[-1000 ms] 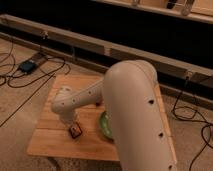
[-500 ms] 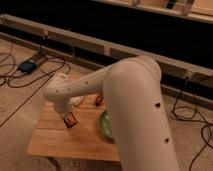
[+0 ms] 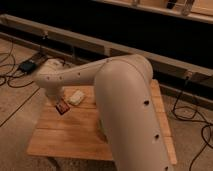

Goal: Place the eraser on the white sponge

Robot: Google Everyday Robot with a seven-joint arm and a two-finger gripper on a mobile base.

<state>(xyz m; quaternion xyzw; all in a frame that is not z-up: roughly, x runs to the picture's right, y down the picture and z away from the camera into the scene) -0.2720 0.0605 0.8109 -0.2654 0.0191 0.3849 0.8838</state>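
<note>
Camera view: the gripper (image 3: 58, 102), at the end of the arm reaching across the wooden table (image 3: 70, 141), pinches the eraser (image 3: 62, 107), which hangs tilted just left of the white sponge (image 3: 76, 97) and slightly nearer the camera. The sponge lies slantwise, so the coming move looks like a short carry rightward.

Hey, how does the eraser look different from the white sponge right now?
The eraser is dark with red-orange edging; the white sponge is plain cream. The eraser is tilted on a corner, held in the gripper over the table; the white sponge lies flat on the table beside it. Both are small, roughly rectangular and similar in size.
</note>
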